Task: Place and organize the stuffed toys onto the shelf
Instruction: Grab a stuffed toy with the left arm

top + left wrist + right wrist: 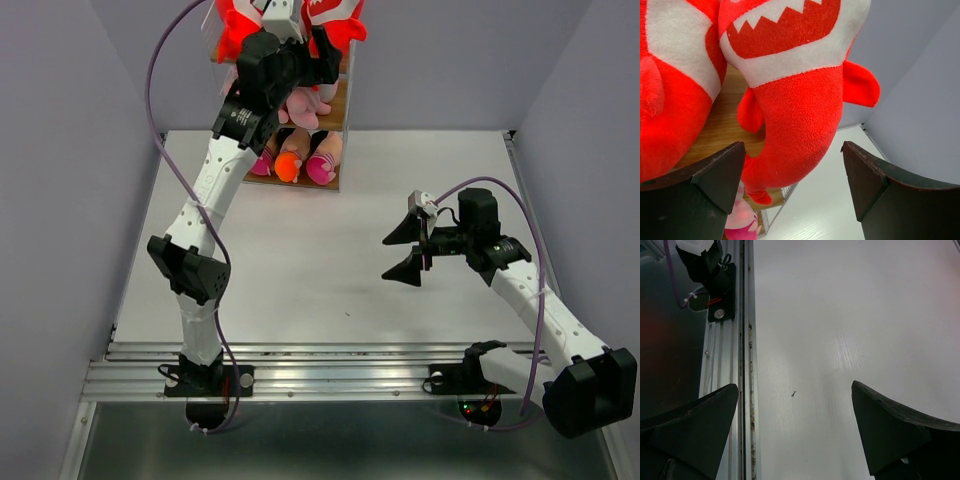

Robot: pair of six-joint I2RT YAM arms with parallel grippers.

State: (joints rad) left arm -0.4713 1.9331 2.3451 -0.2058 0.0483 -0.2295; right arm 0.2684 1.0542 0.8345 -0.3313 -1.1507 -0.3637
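Observation:
The shelf (341, 103) stands at the table's far edge. Red sharks (335, 15) sit on its top board, pink animals (303, 107) on the middle tier, and dolls (290, 165) on the bottom tier. My left gripper (318, 50) is raised at the top tier, open and empty. In the left wrist view its jaws (795, 187) are spread just in front of a toothy red shark (800, 100). A second shark (675, 95) sits beside it on the wooden board (725, 120). My right gripper (415, 250) hovers open and empty over the table; it also shows in the right wrist view (795, 432).
Grey walls enclose the table on three sides. A metal rail (330, 365) runs along the near edge by the arm bases and shows in the right wrist view (735, 365). A pink toy (742, 220) shows below the top board.

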